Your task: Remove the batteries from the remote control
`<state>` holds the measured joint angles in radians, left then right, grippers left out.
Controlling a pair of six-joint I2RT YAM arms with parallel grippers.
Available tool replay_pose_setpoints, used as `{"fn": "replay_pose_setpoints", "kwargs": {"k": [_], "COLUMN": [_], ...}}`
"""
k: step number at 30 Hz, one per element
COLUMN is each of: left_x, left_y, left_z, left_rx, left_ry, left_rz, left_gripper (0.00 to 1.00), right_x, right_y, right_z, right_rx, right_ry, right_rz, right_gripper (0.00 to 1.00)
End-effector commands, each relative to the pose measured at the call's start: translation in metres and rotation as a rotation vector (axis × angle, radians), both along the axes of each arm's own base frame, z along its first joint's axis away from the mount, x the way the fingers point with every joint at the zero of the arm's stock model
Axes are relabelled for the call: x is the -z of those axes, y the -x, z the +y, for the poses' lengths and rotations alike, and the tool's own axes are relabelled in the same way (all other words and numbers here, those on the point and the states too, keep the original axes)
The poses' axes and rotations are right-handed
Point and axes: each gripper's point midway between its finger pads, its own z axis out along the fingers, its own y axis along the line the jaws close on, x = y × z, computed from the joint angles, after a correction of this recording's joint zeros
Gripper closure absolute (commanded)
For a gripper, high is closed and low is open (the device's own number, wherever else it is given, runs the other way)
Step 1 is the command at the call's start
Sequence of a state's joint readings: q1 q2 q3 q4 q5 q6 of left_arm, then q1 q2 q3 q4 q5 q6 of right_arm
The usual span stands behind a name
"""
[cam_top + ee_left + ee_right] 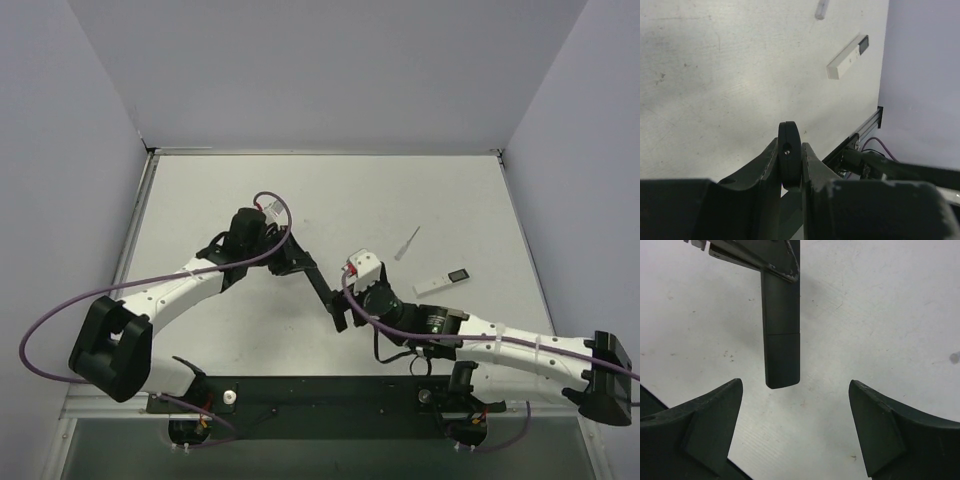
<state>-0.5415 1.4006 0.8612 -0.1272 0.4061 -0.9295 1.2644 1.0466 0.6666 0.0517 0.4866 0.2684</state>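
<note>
Black slim remote control (781, 355), clamped between the left gripper's (790, 152) jaws, may twist loose if the right gripper's (795, 390) parted jaws close off-centre.

Strip (407, 243) behind bar (442, 281), right of remote (319, 288)

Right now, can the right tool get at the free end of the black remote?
Probably yes: the right tool is open, and the black remote ends just ahead of its gap, nothing between.
</note>
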Motion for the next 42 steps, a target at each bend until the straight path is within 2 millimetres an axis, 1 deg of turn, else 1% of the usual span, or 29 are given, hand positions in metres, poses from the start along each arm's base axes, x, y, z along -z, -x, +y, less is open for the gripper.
{"fn": "replay_pose_setpoints", "kwargs": {"k": [1,2,3,4,5,6,7,8,9,10,11,13,14,18,19,20,21,22,23,26,32,35,37,42], "left_x": [-0.070,-0.077,-0.077,-0.080,-0.087,-0.086,-0.087,-0.094,-0.090,-0.092,-0.105,-0.103,-0.107,-0.104,-0.105,-0.105,-0.105,-0.108,-0.105,-0.109,-0.114,-0.114,-0.113,-0.110], "left_y": [-0.005,0.000,0.003,0.006,0.008,0.009,0.009,0.010,0.014,0.016,0.016,0.019,0.021,0.028,0.032,0.033,0.034,0.036,0.035,0.033,0.028,0.026,0.025,0.026], "left_z": [-0.014,-0.016,-0.016,-0.017,-0.018,-0.017,-0.016,-0.017,-0.016,-0.017,-0.017,-0.015,-0.015,-0.017,-0.019,-0.021,-0.021,-0.023,-0.023,-0.024,-0.022,-0.020,-0.019,-0.016], "left_rx": [0.144,0.193,0.213,0.234,0.257,0.259,0.260,0.267,0.277,0.286,0.286,0.284,0.289,0.340,0.367,0.379,0.386,0.404,0.400,0.393,0.393,0.390,0.392,0.403], "left_ry": [0.170,0.196,0.208,0.225,0.244,0.243,0.244,0.261,0.271,0.288,0.323,0.326,0.335,0.353,0.368,0.380,0.390,0.406,0.413,0.441,0.465,0.466,0.465,0.462], "left_rz": [-0.318,-0.349,-0.357,-0.370,-0.405,-0.412,-0.428,-0.467,-0.479,-0.504,-0.567,-0.593,-0.620,-0.603,-0.599,-0.585,-0.579,-0.586,-0.565,-0.555,-0.557,-0.560,-0.560,-0.562], "left_gripper": [1.00,1.00,1.00,1.00,1.00,1.00,1.00,1.00,1.00,1.00,1.00,1.00,1.00,1.00,1.00,1.00,1.00,1.00,1.00,1.00,1.00,1.00,1.00,1.00], "right_x": [-0.005,-0.008,-0.007,-0.009,-0.015,-0.008,-0.007,-0.014,-0.013,-0.016,-0.023,-0.028,-0.028,-0.032,-0.029,-0.031,-0.032,-0.027,-0.030,-0.032,-0.030,-0.028,-0.026,-0.029], "right_y": [0.010,0.009,0.018,0.007,0.004,0.006,0.012,0.001,0.002,0.007,0.006,0.006,0.008,0.006,0.005,0.001,0.000,-0.002,-0.004,-0.006,-0.007,-0.009,-0.011,-0.021], "right_z": [0.006,0.007,0.011,0.003,0.005,0.004,0.008,0.005,0.005,0.009,0.011,0.015,0.017,0.024,0.026,0.028,0.029,0.031,0.033,0.035,0.032,0.030,0.029,0.026], "right_rx": [-0.095,-0.117,-0.166,-0.146,-0.168,-0.186,-0.227,-0.222,-0.240,-0.278,-0.300,-0.321,-0.336,-0.359,-0.354,-0.347,-0.346,-0.334,-0.341,-0.341,-0.311,-0.293,-0.274,-0.228], "right_ry": [-0.298,-0.344,-0.393,-0.437,-0.490,-0.512,-0.558,-0.609,-0.632,-0.661,-0.677,-0.681,-0.678,-0.696,-0.692,-0.692,-0.695,-0.691,-0.701,-0.723,-0.728,-0.734,-0.741,-0.755], "right_rz": [0.245,0.277,0.353,0.382,0.401,0.443,0.529,0.517,0.544,0.580,0.565,0.577,0.591,0.621,0.636,0.639,0.645,0.662,0.653,0.658,0.662,0.676,0.683,0.682], "right_gripper": [0.18,0.18,0.18,0.18,0.18,0.18,0.18,0.18,0.18,0.19,0.18,0.18,0.18,0.19,0.19,0.20,0.21,0.22,0.22,0.28,0.38,0.41,0.41,0.36]}}
